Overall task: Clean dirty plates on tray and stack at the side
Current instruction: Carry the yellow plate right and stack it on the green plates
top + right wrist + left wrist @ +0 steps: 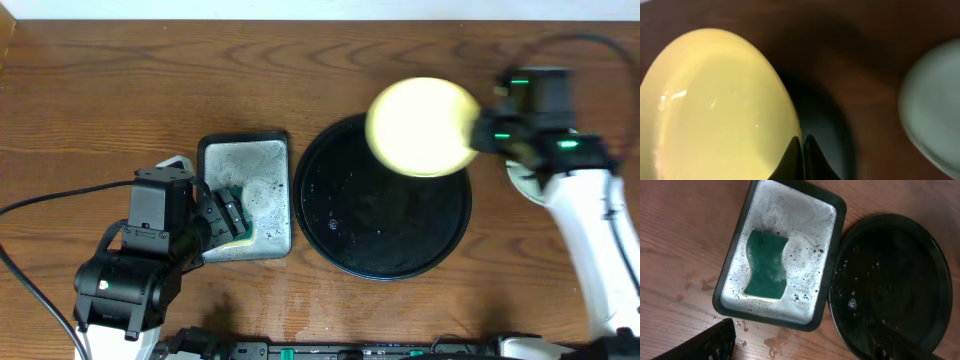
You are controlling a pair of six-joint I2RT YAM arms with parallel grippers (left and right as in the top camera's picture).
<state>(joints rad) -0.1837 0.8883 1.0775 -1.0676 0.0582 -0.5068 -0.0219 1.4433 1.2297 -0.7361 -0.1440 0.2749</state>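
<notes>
Where the overhead camera looks down: tray (400, 235), black, round, wet, at centre of the table (100, 90). Yellow plate (422, 127), blurred, raised over the tray's upper right rim, its right edge pinched by the right fingers (483, 133). Basin (245, 140), rectangular, foam-filled, just left of the tray. Left fingers (225, 212) hang over the basin's lower left part.

Left wrist view: sponge (766, 265), green, lying in the foam (800, 225) inside the basin (832, 255). Tray (900, 270) touching or nearly touching the basin's right side. Left fingers (715, 342) spread wide, holding nothing.

Right wrist view: right fingers (792, 160) closed tight on the rim of the yellow plate (715, 110). Mint plate (935, 110), blurred, at right edge, well apart from the yellow one.
</notes>
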